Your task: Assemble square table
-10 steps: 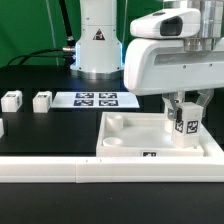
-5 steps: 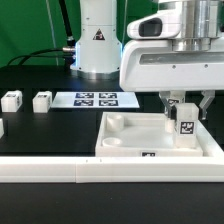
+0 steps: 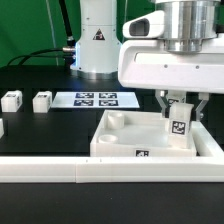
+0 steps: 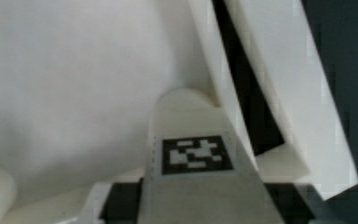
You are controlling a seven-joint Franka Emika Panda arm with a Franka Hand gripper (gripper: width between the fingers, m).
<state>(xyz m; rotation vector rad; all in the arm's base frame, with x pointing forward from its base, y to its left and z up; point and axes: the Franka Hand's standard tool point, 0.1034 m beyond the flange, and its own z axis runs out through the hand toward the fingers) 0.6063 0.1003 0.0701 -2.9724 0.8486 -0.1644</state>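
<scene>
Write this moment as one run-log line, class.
gripper: shut on leg | leg: upright at slab corner, exterior view's right | spare legs: exterior view's left

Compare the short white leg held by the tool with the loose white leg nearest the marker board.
The held short white block leg stands upright in a corner of the large white square slab; the loose white block leg sits on the black table, outside the slab. The held leg is clamped by the tool; the loose leg is untouched. Both are small white tagged blocks.
</scene>
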